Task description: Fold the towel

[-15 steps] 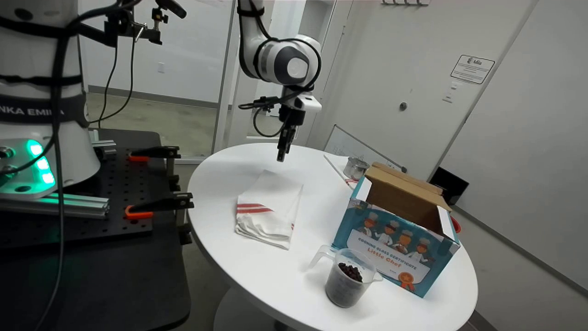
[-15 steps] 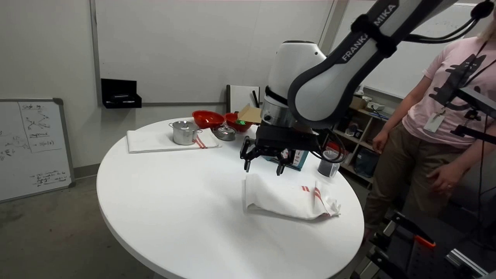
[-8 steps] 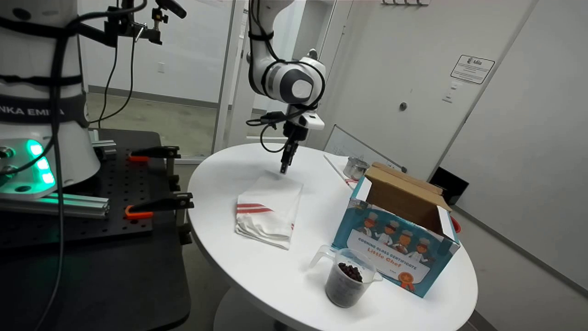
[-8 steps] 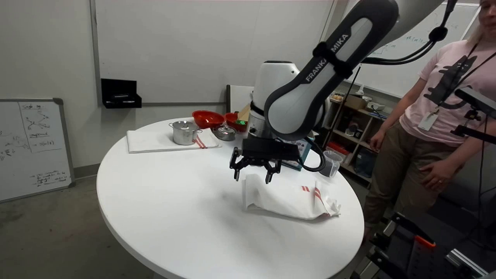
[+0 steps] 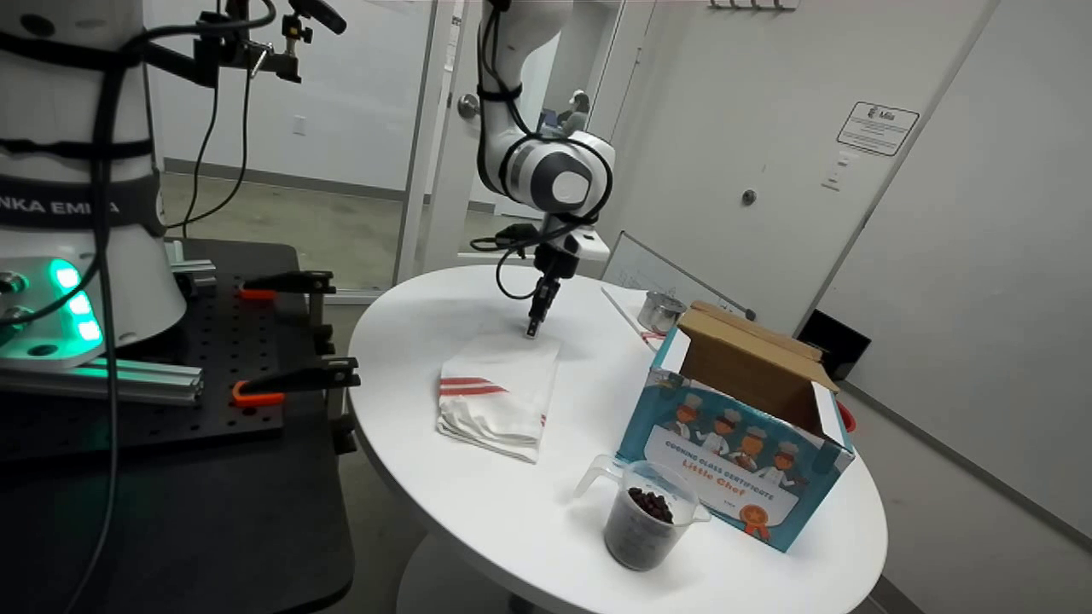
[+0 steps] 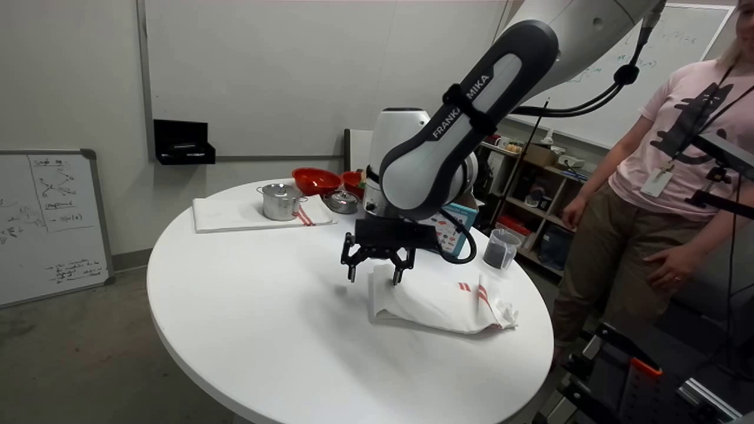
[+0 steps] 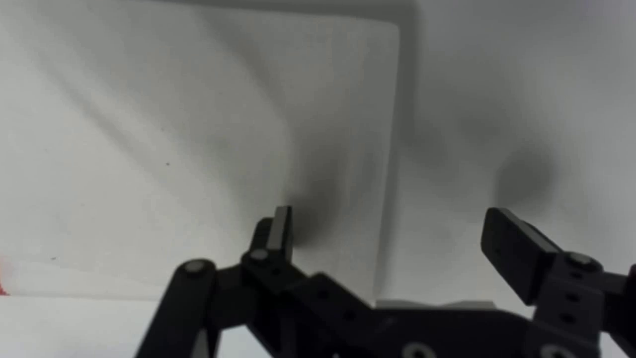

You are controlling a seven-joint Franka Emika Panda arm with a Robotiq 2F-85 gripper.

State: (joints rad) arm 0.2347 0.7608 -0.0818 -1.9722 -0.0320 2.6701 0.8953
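I am holding my fingers (image 7: 280, 231) wide apart, one over the towel (image 6: 436, 303) lying near the edge of the table (image 6: 253, 330) closest to my base (image 5: 77, 175).

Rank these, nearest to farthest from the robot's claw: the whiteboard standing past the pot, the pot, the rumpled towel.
Going by an exterior view, from the gripper:
1. Rumpled towel: just below, extending toward the picture's right.
2. Pot: farther back toward the picture's left, on another towel.
3. Whiteboard: off the table, at the picture's left edge.
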